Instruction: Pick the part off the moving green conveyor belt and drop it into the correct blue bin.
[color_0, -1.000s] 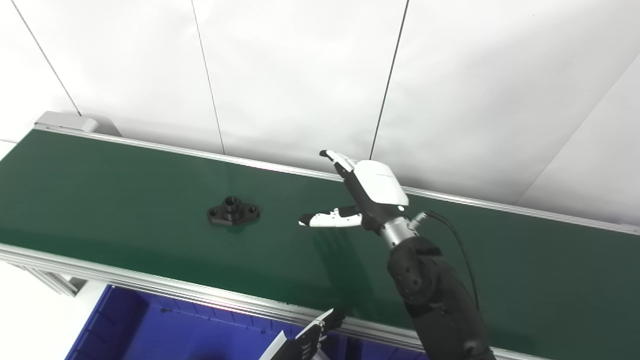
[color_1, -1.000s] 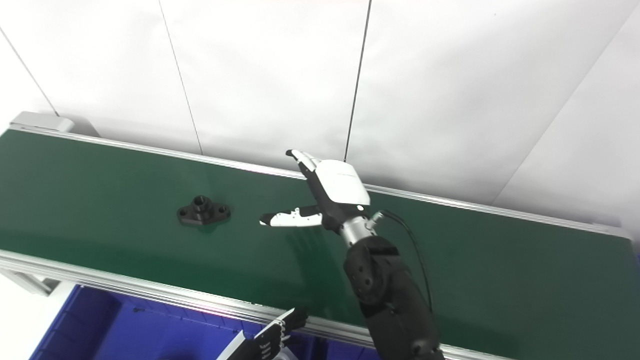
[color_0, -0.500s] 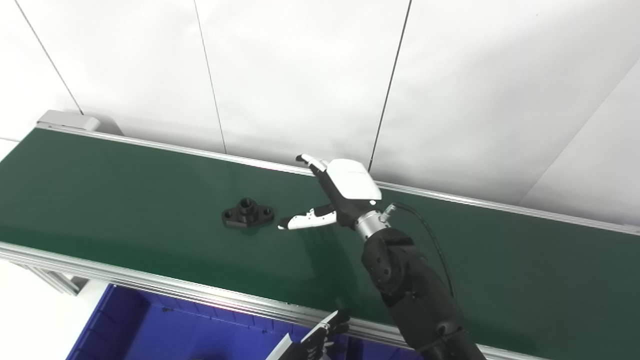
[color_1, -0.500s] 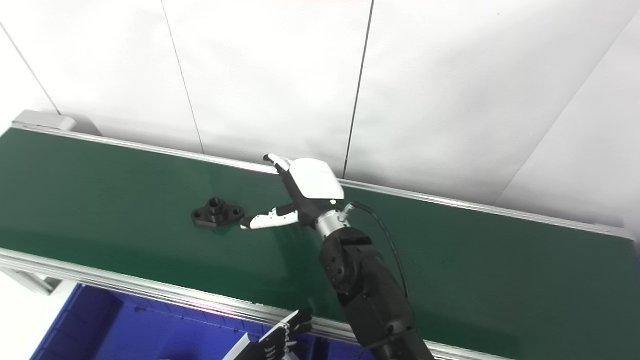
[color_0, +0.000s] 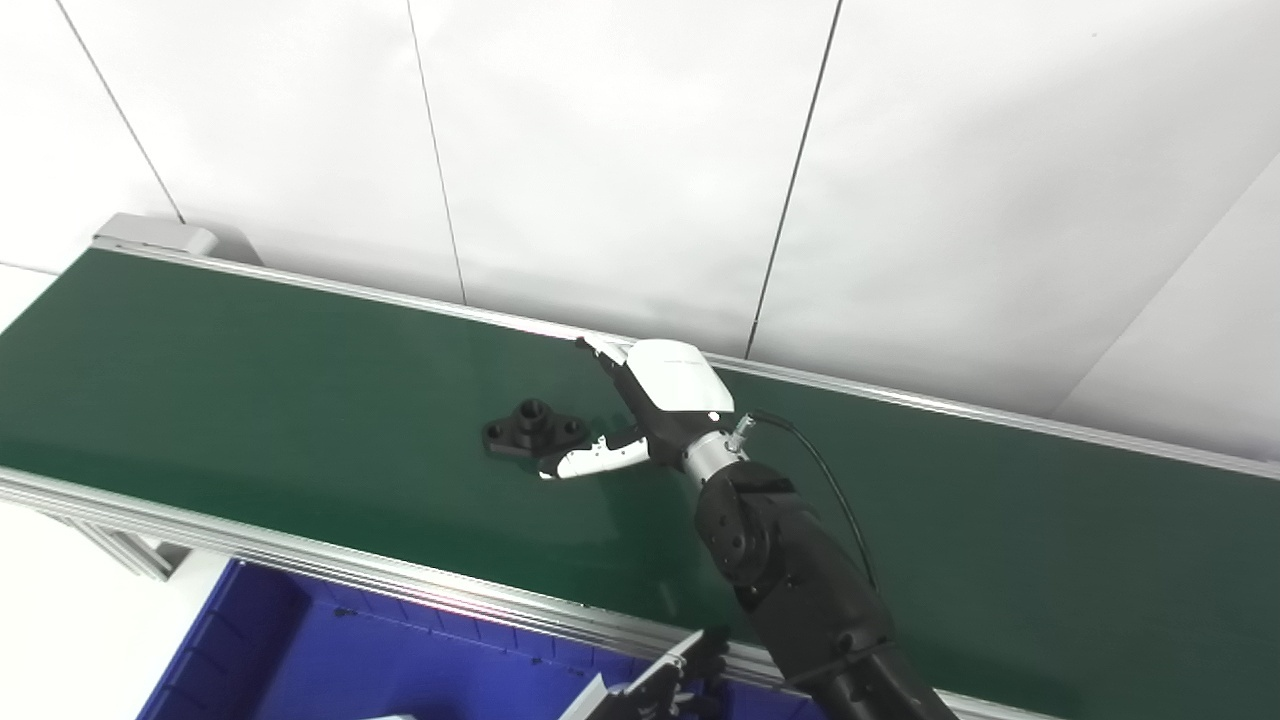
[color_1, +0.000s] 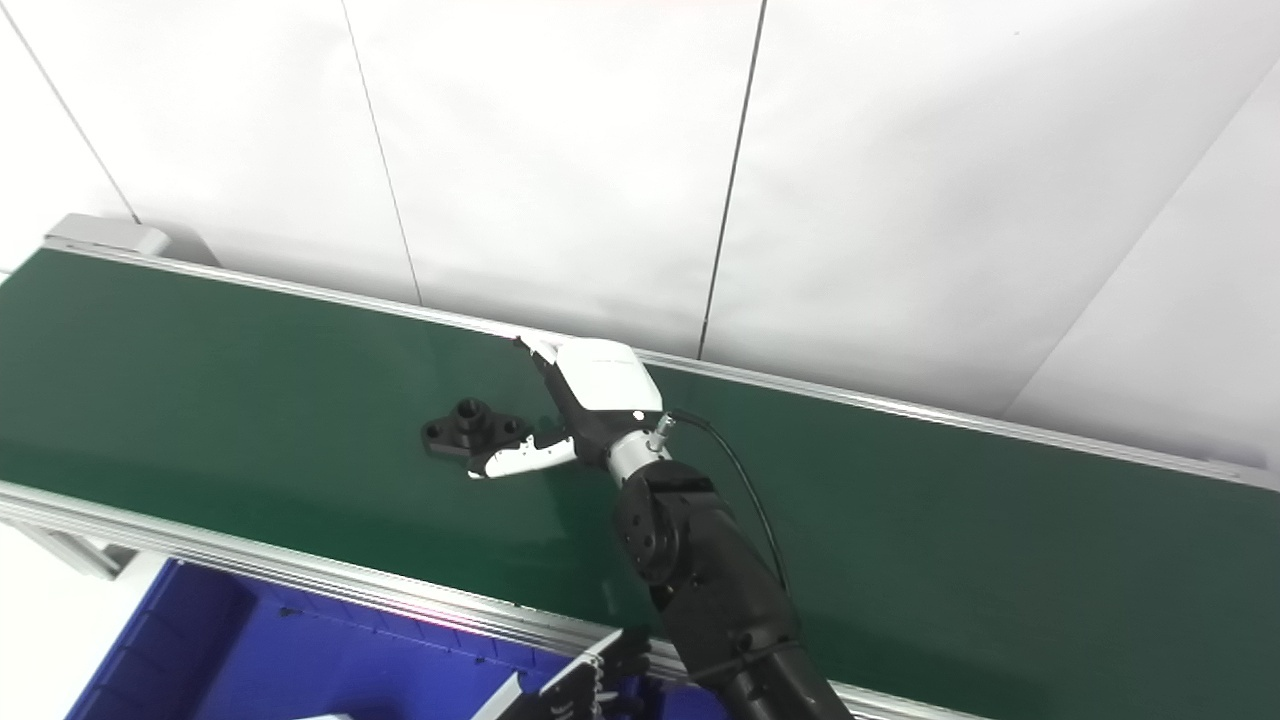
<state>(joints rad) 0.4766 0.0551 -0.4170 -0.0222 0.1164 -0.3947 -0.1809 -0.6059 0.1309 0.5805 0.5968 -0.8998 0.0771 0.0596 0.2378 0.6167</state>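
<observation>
The black part lies flat on the green conveyor belt, roughly midway across the belt's width and a little left of the picture's middle. It is a small flanged piece with a raised round boss in the middle and a lobe with a hole on each side.

Just to its right is the right robot hand, low over the belt with its white back turned up. The hand is spread and grasps nothing: its thumb reaches out along the near side of the part, the tip just beside the part's right lobe, while the other fingers stretch toward the belt's far rail, beyond the part. Whether the thumb tip actually touches the part cannot be told from either view. The black forearm runs down to the bottom edge, with a dark cable looping off the wrist.

The left robot hand shows only partly at the bottom edge, below the belt's near aluminium rail; its dark fingers point upward, and whether it is spread or clenched cannot be told.

A blue bin sits below the near rail at the lower left. White wall panels stand behind the belt.
</observation>
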